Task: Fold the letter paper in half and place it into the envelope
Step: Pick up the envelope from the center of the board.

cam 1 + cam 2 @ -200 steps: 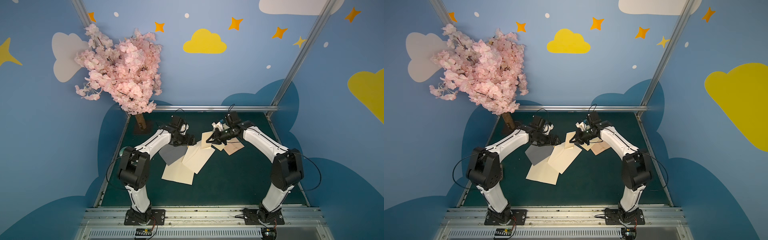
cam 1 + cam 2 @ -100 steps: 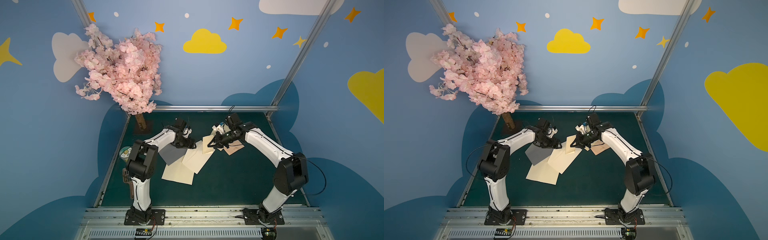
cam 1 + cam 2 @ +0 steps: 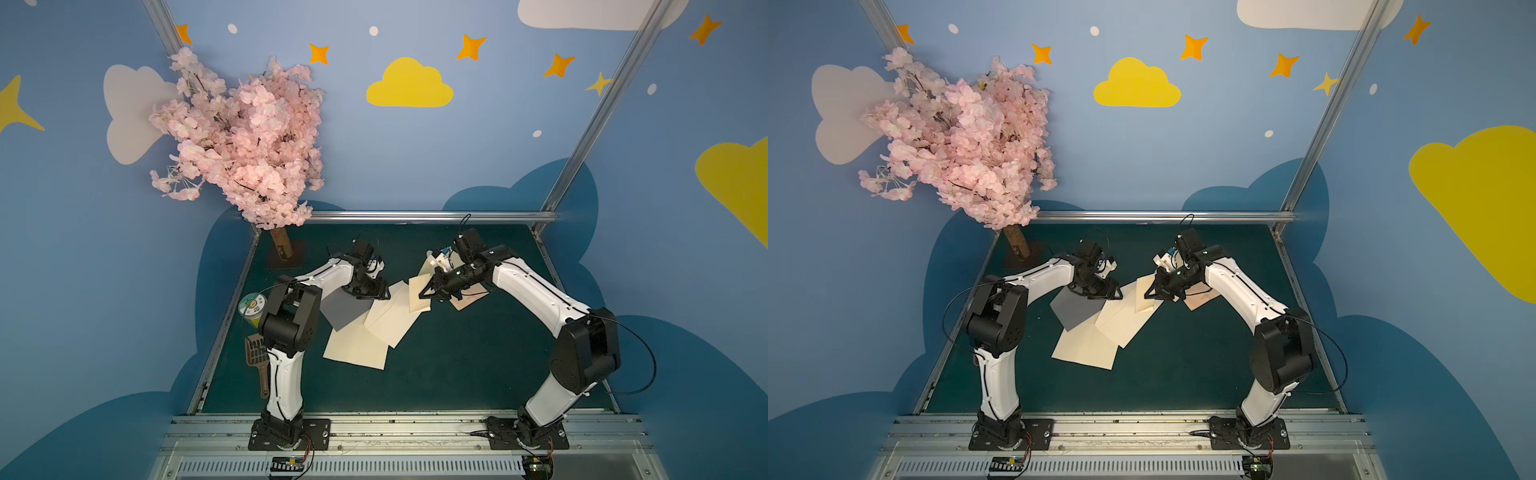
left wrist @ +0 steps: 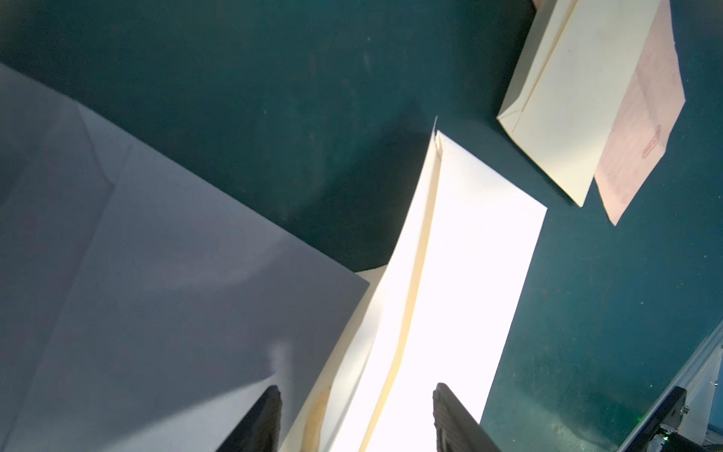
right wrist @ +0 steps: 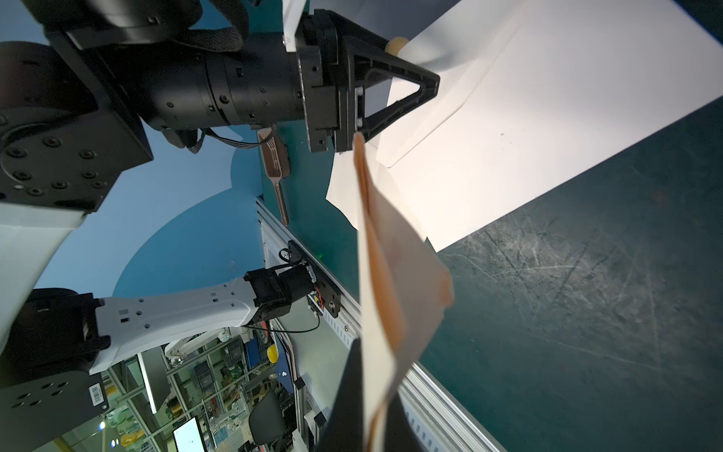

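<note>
Letter paper (image 3: 417, 306), folded, pinched in the clenched right gripper (image 3: 428, 296) and held above the mat (image 3: 457, 365) near the cream envelope (image 4: 461, 274): clamp that envelope's lip with the parted left gripper (image 4: 357, 387), then feed the crease in first, slowly.

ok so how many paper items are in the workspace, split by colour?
cream: 4 (large sheet, cream envelope, folded letter paper in the right gripper, another cream piece by the pink paper)
grey: 1 (grey envelope)
pink: 1 (pink lined paper)
total: 6
</note>
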### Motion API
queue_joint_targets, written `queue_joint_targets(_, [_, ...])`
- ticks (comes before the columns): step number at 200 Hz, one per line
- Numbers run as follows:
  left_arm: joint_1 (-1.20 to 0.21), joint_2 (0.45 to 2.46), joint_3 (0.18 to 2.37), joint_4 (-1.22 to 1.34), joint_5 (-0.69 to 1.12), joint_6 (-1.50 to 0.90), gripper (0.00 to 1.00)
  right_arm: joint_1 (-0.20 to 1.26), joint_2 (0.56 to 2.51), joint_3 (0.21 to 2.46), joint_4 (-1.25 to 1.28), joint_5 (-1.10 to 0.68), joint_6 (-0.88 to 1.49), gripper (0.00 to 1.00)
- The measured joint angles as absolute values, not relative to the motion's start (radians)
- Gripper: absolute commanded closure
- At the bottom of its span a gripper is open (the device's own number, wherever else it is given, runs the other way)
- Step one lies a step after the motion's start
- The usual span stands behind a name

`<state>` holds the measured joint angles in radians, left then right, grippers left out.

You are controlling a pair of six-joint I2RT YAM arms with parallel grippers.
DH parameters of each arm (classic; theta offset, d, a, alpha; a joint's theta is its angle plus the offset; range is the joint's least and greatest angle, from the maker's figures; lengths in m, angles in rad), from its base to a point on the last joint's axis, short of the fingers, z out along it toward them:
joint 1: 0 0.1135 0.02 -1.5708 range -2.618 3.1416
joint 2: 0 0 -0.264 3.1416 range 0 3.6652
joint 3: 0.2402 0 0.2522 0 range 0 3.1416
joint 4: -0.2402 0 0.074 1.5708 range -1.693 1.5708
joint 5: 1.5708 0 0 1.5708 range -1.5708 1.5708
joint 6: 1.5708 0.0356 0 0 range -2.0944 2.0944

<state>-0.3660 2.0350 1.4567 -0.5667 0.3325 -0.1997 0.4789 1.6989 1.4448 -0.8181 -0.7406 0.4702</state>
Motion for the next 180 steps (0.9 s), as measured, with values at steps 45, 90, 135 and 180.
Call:
queue_joint_targets(45, [-0.361,2.061,1.476,-0.561,0.351,-0.207,0.81,0.473,1.682,1.433,-0.824,-0.736,0.467,1.0])
queue_joint_targets(90, [-0.358,2.082,1.496,-0.567,0.376,-0.208,0.97,0.473,1.681,1.433,-0.827,-0.725,0.466,1.0])
queue_joint_targets(135, [-0.364,2.055,1.502,-0.58,0.39,-0.24,0.97,0.476,1.687,1.446,-0.881,-0.666,0.466,1.0])
queue_joint_targets(180, [-0.414,1.947,1.501,-0.6,0.373,-0.319,0.97,0.482,1.737,1.474,-0.96,-0.582,0.492,1.0])
